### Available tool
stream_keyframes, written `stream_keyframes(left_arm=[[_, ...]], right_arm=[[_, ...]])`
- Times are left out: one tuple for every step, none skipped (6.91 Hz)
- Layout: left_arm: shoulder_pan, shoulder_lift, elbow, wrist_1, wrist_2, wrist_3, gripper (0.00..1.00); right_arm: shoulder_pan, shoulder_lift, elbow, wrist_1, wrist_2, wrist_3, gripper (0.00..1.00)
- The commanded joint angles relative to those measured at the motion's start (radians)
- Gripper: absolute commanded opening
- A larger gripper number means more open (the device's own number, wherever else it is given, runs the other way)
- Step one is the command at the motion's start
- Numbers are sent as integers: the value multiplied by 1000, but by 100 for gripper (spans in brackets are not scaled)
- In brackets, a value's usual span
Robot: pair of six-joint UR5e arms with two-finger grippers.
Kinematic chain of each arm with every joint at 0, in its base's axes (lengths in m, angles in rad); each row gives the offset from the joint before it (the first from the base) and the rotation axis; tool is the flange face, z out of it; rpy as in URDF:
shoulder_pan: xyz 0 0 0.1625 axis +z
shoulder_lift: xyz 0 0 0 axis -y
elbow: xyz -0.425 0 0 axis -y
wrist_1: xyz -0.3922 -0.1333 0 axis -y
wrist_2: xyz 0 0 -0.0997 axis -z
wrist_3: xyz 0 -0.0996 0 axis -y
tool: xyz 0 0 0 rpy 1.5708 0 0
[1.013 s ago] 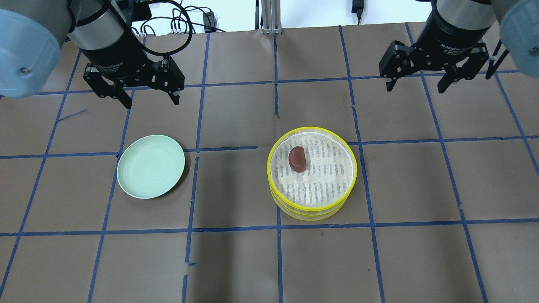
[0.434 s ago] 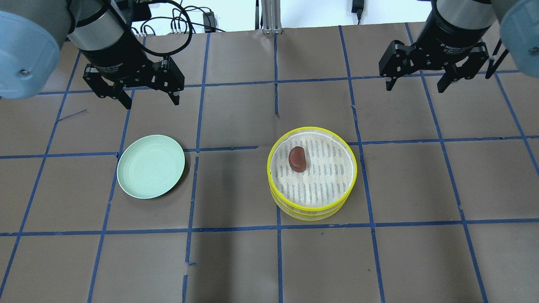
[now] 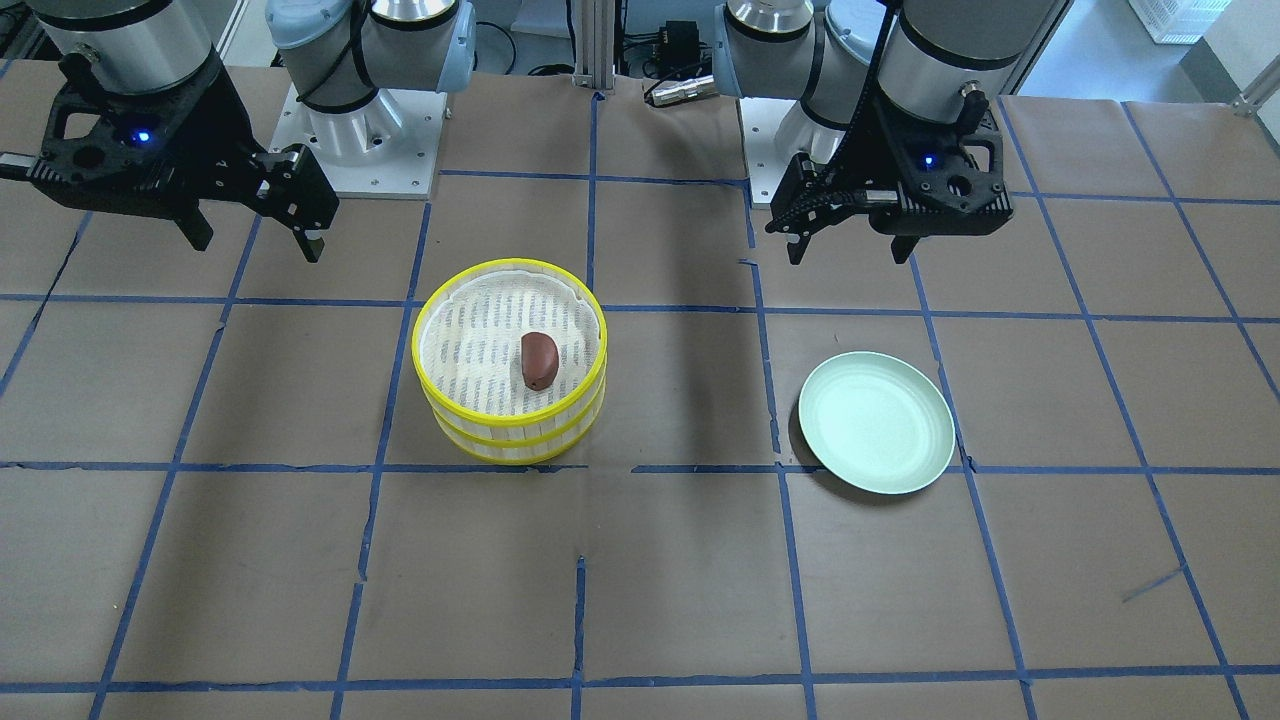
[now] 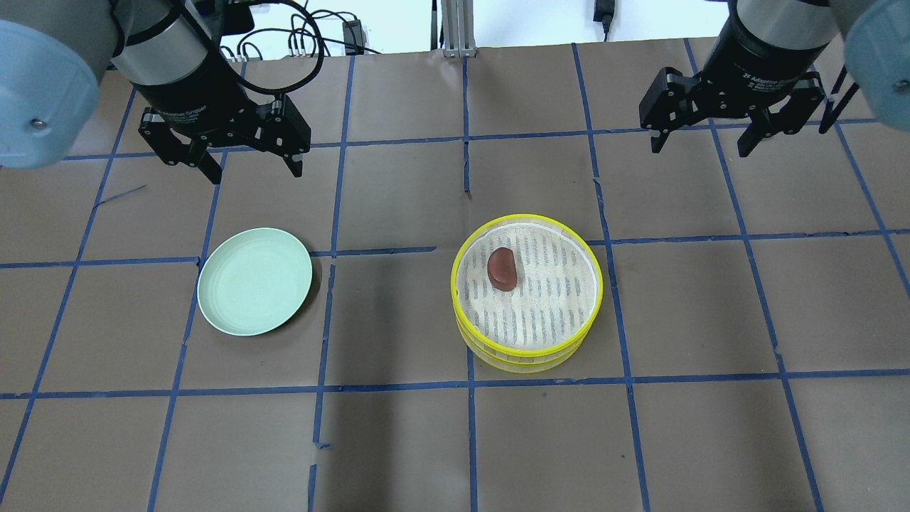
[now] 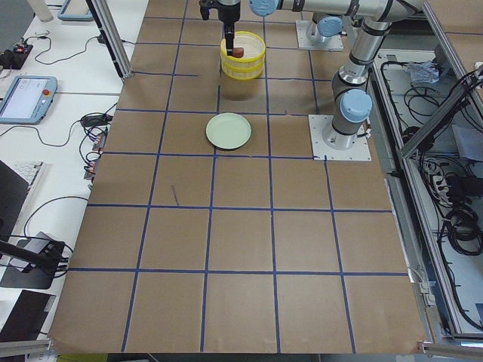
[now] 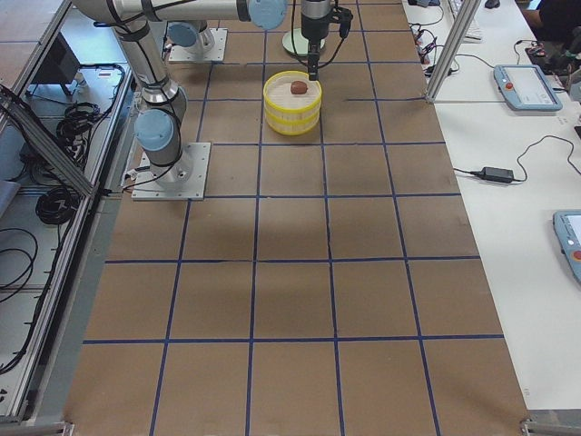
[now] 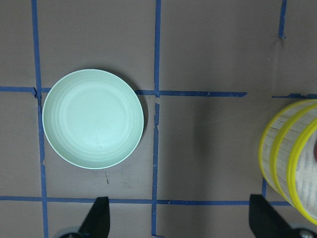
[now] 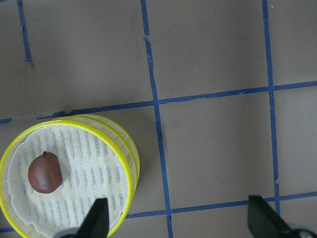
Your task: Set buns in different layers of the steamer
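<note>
The two steamer layers (image 4: 554, 299) stand stacked right of centre, with yellow rims and a white mesh floor. The reddish-brown bun (image 4: 502, 269) lies in the top layer, left of its middle; it also shows in the front view (image 3: 539, 360) and the right wrist view (image 8: 45, 173). The white bun is out of sight in every view. My left gripper (image 4: 254, 171) hangs open and empty above the table, beyond the plate. My right gripper (image 4: 700, 149) hangs open and empty beyond and to the right of the steamer (image 3: 470, 350).
A pale green plate (image 4: 254, 281) lies empty on the left half of the table; the left wrist view (image 7: 93, 119) looks straight down on it. Brown paper with a blue tape grid covers the table. Cables lie at the far edge.
Both grippers have stayed where they were. The bun, steamer and plate have not moved.
</note>
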State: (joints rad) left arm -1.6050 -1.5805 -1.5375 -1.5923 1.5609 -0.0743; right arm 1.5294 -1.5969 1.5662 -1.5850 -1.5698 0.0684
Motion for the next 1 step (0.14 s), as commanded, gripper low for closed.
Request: stream_keyframes(left_arm=[[0,2,-3,0,1,1,100]], right_arm=[[0,0,1,0,-1,-1,100]])
